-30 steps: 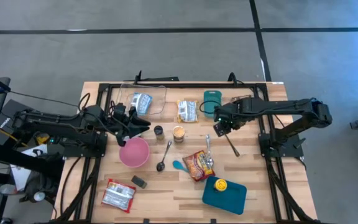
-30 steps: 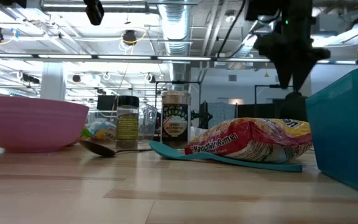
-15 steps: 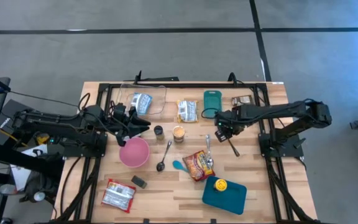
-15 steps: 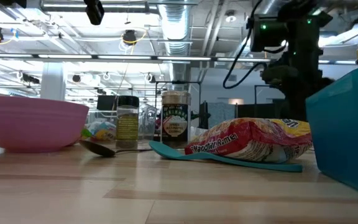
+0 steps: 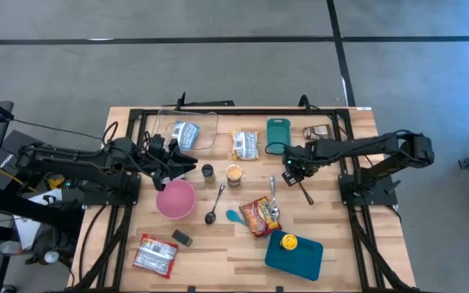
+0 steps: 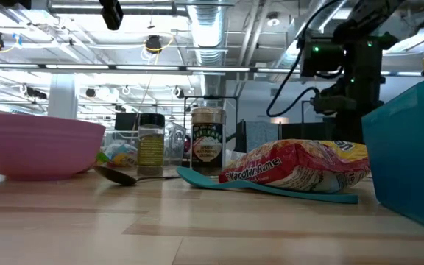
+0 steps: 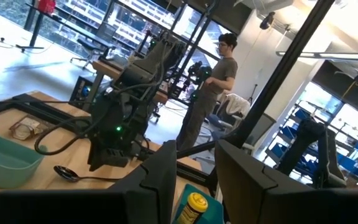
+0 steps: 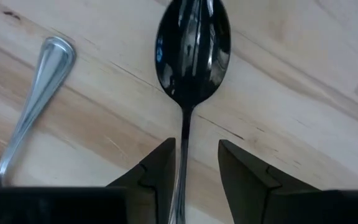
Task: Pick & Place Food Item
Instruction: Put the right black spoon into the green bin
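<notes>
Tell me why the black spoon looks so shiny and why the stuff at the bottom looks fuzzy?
In the right wrist view, the black spoon has a glossy bowl that mirrors the ceiling lights as pale streaks; the right gripper sits so near the lens that its dark fingers blur, while the wooden table stays sharp.

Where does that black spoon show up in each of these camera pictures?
High view: black spoon right of centre, partly under the right claw.
Low view: not visible; the claw hangs behind the noodle packet.
Left wrist view: spoon on the wood below that claw.
Right wrist view: bowl ahead, handle between the claw's fingers.
Shared landmark: the right claw.
</notes>
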Robot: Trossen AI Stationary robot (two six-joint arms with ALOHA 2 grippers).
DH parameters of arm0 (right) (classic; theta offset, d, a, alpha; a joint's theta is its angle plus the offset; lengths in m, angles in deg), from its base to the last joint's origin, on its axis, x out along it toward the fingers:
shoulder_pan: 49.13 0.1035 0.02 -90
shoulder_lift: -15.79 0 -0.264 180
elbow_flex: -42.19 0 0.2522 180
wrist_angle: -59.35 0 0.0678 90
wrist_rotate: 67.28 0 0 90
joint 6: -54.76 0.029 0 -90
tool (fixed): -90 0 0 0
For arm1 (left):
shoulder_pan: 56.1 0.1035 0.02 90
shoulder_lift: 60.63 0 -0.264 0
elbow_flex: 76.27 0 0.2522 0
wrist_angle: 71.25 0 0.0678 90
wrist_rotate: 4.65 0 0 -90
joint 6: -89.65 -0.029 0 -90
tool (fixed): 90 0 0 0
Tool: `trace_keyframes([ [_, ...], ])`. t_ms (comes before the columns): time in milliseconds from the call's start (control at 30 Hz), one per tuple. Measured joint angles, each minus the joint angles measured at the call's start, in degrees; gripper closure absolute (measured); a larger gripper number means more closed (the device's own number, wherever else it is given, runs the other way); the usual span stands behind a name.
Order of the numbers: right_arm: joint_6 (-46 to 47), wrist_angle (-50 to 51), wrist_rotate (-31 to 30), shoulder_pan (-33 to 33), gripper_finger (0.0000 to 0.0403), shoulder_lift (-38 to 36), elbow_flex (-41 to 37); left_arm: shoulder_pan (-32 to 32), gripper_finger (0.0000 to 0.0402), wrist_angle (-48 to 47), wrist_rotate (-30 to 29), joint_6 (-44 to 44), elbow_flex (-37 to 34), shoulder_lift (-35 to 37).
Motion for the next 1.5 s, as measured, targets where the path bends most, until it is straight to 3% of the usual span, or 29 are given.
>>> trace_keyframes([
  [333, 0.05, -6.99, 2.83, 0.51, 0.0287, 0.03, -3.67, 0.0, 0.0296, -0.05, -0.5, -0.04, 0.0, 0.0],
  [733, 0.38, -7.65, 2.12, 1.01, 0.0287, 7.95, -3.26, 0.02, 0.0296, -0.04, -0.5, -0.04, 0.0, 0.0],
  [1000, -1.02, -6.57, 1.37, 0.98, 0.0289, 7.65, -1.64, 0.02, 0.0296, -0.09, -0.48, -0.04, 0.0, 0.0],
  [1400, -1.49, -6.84, 1.1, 0.83, 0.0389, 6.74, -1.11, 0.02, 0.0296, -0.09, -0.48, -0.04, 0.0, 0.0],
  [1500, -1.49, -6.79, 1.11, 0.83, 0.0395, 6.69, -1.07, 0.02, 0.0296, -0.09, -0.48, -0.04, 0.0, 0.0],
])
